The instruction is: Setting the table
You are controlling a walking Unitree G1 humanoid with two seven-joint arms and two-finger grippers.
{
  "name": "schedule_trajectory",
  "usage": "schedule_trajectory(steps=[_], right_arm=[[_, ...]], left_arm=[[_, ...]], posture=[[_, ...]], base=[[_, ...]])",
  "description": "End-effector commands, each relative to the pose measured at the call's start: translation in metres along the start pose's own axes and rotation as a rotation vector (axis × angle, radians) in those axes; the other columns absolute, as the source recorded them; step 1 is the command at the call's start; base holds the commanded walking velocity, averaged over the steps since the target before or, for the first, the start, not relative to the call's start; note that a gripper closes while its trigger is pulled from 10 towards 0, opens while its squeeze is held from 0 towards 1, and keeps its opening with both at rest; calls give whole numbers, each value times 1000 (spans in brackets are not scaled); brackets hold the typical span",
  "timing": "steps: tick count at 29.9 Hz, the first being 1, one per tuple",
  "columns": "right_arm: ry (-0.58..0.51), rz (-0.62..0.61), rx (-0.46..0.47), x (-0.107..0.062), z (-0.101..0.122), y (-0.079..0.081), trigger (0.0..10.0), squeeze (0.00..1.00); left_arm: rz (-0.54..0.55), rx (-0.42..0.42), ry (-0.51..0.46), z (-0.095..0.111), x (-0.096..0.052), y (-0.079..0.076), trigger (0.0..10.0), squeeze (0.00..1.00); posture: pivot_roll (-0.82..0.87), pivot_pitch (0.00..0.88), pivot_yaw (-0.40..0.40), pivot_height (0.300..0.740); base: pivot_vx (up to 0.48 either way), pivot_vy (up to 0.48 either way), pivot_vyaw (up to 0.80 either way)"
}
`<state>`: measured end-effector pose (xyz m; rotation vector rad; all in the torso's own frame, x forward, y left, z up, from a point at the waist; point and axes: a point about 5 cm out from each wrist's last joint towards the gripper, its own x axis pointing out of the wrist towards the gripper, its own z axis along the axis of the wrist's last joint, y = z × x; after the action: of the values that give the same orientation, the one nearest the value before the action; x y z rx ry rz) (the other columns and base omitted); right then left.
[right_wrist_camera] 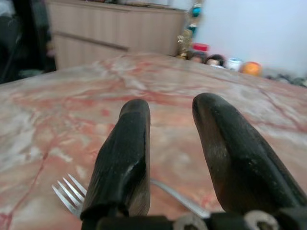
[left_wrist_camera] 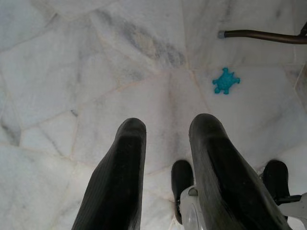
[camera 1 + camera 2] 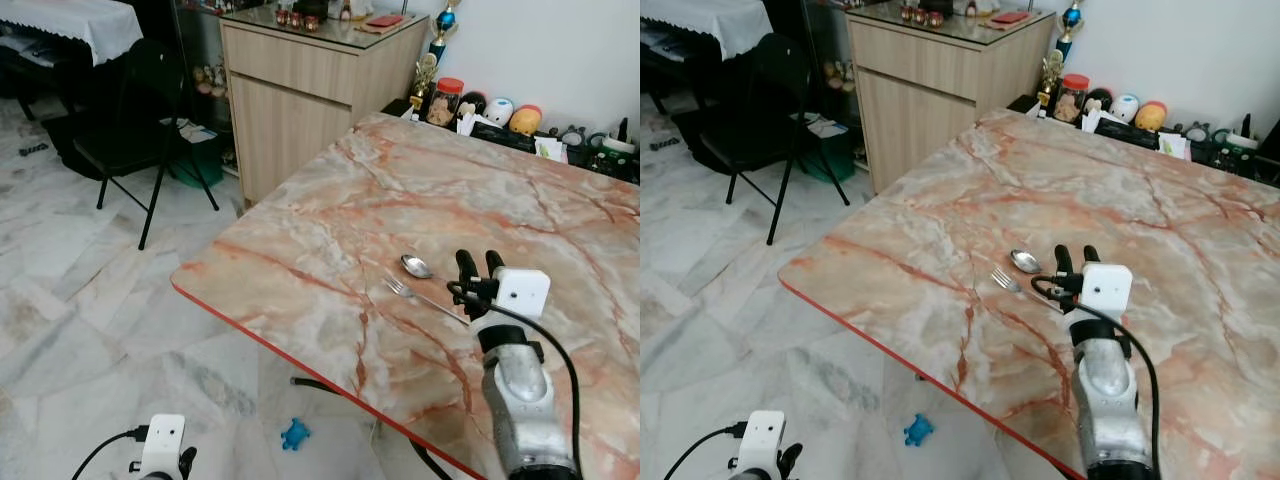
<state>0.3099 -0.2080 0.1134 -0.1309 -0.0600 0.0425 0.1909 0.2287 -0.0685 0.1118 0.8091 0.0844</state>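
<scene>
On the pink marble desk (image 3: 330, 220) a silver metal fork (image 3: 415, 295) and spoon (image 3: 416, 266) lie under the right claw (image 3: 480, 263), fingers apart and empty, while the left claw (image 2: 168, 143) hangs parted above the floor.

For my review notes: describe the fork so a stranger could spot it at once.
On the pink-veined marble table, look near the front edge, just below the right tool. The silver metal fork lies flat there, its handle running under the tool. Unlike the silver spoon beside it, it ends in tines, not a round bowl.
</scene>
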Motion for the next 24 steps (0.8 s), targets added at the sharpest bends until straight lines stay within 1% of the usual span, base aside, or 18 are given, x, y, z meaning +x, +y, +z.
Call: schedule_trajectory(steps=[1,3,5,6,8,10,11,12,14,18,19,20,21,22,23,24], right_arm=[[27,105,-1,5,-1,6,10000,0],[34,203,-23,11,4,8,10000,0],[81,297,-59,22,9,7,10000,0],[96,319,-55,27,11,7,10000,0],[143,401,-47,33,11,10,10000,0],[173,455,-64,35,9,12,10000,0],[211,486,-78,37,7,14,10000,0],[275,525,-108,40,2,15,10000,0],[309,542,-127,42,0,16,10000,0],[333,573,-124,46,1,14,10000,0],[342,573,-128,46,1,13,10000,110],[347,572,-130,46,1,12,10000,110],[355,562,-131,47,0,9,10000,153],[365,545,-127,47,-1,4,10000,153],[365,545,-127,47,-1,4,10000,153],[381,528,-123,46,-2,-3,10000,161]], left_arm=[[-8,-6,16,-3,0,-2,10000,0],[-11,-10,16,-3,0,-2,10000,0],[-20,-9,17,-2,0,-2,10000,0],[-21,-10,18,-2,0,-2,10000,0],[-24,-12,19,-2,0,-2,10000,0],[-27,-13,19,-2,0,-2,10000,0],[-29,-14,19,-2,0,-2,10000,0],[-32,-14,19,-2,0,-2,10000,0],[-35,-13,19,-2,0,-3,10000,0],[-39,-13,19,-2,0,-2,10000,0],[-39,-15,19,-2,0,-2,10000,0],[-40,-16,19,-2,0,-2,10000,0],[-40,-16,19,-2,0,-2,10000,0],[-41,-17,19,-2,0,-2,10000,0],[-41,-17,19,-2,0,-2,10000,0],[-43,-18,19,-2,0,-2,10000,0]], posture=[[110,0,-49,740],[107,0,-48,740],[107,0,-42,740],[106,0,-41,740],[106,0,-39,740],[109,0,-36,740],[109,0,-36,740],[113,0,-34,740],[114,0,-32,740],[115,0,-32,740],[116,0,-33,740],[116,0,-34,740],[117,0,-34,740],[117,0,-35,740],[117,0,-35,740],[115,0,-33,740]], base=[[0,0,0],[0,0,0],[0,0,0],[0,0,0],[0,0,0],[0,0,0],[0,0,0],[0,0,0],[0,0,0],[0,0,0],[0,0,0],[0,0,0],[0,0,0],[0,0,0],[0,0,0],[0,0,0]])
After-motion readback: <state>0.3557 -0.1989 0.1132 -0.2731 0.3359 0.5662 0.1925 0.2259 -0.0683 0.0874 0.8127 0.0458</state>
